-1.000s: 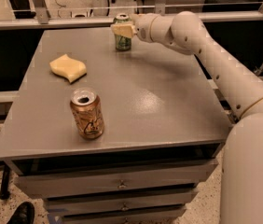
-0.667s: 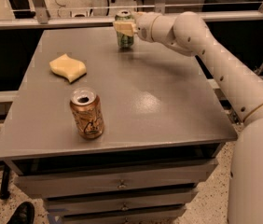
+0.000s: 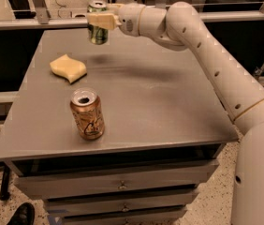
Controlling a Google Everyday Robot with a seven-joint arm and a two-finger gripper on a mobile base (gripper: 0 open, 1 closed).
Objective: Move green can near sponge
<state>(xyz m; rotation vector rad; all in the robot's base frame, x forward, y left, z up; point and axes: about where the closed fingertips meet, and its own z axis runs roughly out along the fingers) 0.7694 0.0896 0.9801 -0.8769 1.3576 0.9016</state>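
Geometry check for the next move. Got the green can (image 3: pixel 98 35) pinched upright in the end effector (image 3: pixel 98 20), clamped across the upper half, out over the far part of the table (image 3: pixel 169 116). Looks lifted clear of the surface, judging by the soft shadow patch (image 3: pixel 105 59) a bit nearer on the tabletop, not joined to the can's base. Then the sponge (image 3: pixel 68 68): flat on the left part of the table, nearer the camera than the can and a little further left in the view, near but plainly apart. So probably just a short carry toward the camera and a touch left, then straight down with the can's long axis kept vertical. Arm (image 3: pixel 207 55) stretched in from the right of the view, so no need to cross over the sponge on the way. Better to aim for bare table just beside the sponge's far edge than on top of it, soft foam being poor footing for a tall can. Also an orange-tan can (image 3: pixel 87 114) standing toward the near edge, well apart from both and off the likely path, so nothing to dodge. Can't judge grip firmness from here, only a snug wrap with no gap showing.
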